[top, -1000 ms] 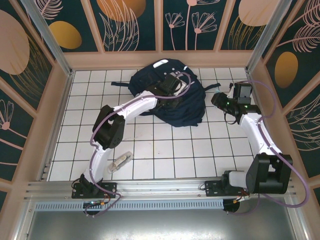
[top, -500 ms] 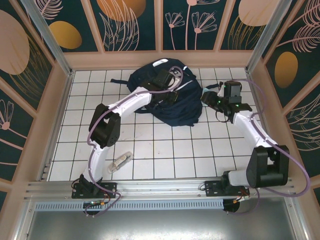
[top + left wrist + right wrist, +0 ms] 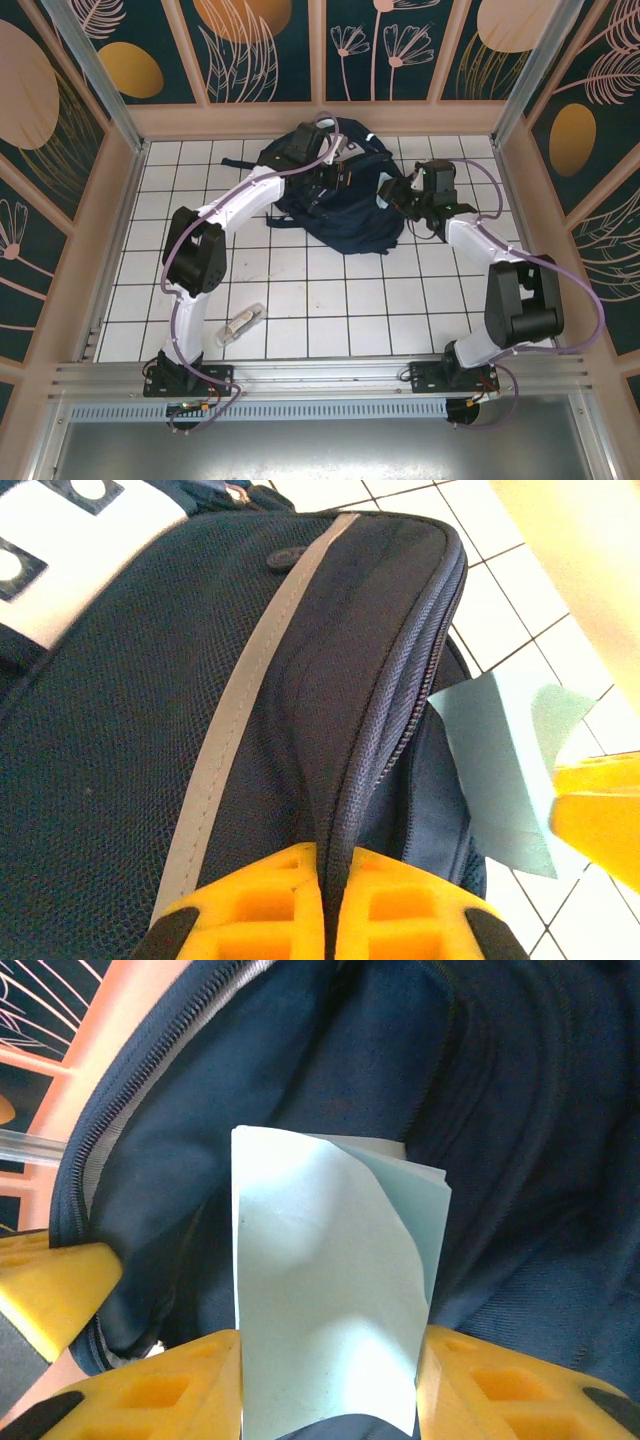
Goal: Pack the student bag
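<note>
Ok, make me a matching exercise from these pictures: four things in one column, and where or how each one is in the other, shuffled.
Things:
1. left gripper
2. right gripper
3. pale blue booklet
4. small clear item

Places or states:
A. lying on the white tiles near the left arm's base
B. pinching the student bag at its zipper edge
C. at the mouth of the open bag
D. closed on the booklet

Pairs: 1-B; 2-D; 3-C; 4-A
</note>
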You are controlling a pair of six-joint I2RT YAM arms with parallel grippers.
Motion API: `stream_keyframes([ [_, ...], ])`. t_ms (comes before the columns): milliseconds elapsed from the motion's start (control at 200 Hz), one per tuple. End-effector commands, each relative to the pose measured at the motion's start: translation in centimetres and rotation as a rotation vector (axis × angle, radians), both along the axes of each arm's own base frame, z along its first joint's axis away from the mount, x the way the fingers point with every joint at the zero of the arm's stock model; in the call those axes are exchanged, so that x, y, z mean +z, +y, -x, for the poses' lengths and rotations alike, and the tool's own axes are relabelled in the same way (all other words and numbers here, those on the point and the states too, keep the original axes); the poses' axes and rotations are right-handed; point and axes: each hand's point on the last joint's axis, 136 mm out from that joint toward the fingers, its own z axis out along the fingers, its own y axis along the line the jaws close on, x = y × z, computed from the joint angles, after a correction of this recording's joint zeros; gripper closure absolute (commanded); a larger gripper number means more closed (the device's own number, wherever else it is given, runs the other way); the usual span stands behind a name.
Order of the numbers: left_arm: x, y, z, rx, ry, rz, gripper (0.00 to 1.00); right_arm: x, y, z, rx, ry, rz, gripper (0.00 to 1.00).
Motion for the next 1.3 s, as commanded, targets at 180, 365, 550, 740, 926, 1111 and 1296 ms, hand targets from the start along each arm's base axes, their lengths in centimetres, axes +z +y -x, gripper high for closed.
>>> stream_keyframes([
  [180,5.7,-1.7,0.8,-0.037,-0.064,0.188,1.00,1.3,3.5,-3.3,0.038,-0.036,-0.090,0.55],
  [365,6.2,-1.8,0.9,-0.038,-0.066,0.206,1.00,0.2,5.0,-4.5,0.053,0.000,-0.071,0.35],
  [550,7.0,-1.4,0.7,-0.027,-0.088,0.208,1.00,2.0,5.0,-4.9,0.046,-0.038,-0.060,0.04],
  [740,7.2,-0.8,0.4,-0.004,-0.094,0.211,1.00,3.4,3.5,-3.9,0.011,-0.071,0.005,0.04],
  [926,7.6,-0.9,0.4,-0.003,-0.091,0.235,1.00,1.9,2.5,-2.8,-0.010,-0.058,0.037,0.32],
  [1111,7.8,-1.1,0.8,-0.014,-0.071,0.262,1.00,0.0,3.2,-3.4,0.014,-0.037,0.033,0.71],
  [1296,7.5,-1.3,1.2,-0.025,-0.055,0.278,1.00,-2.9,5.1,-5.1,0.056,0.012,0.032,0.78],
])
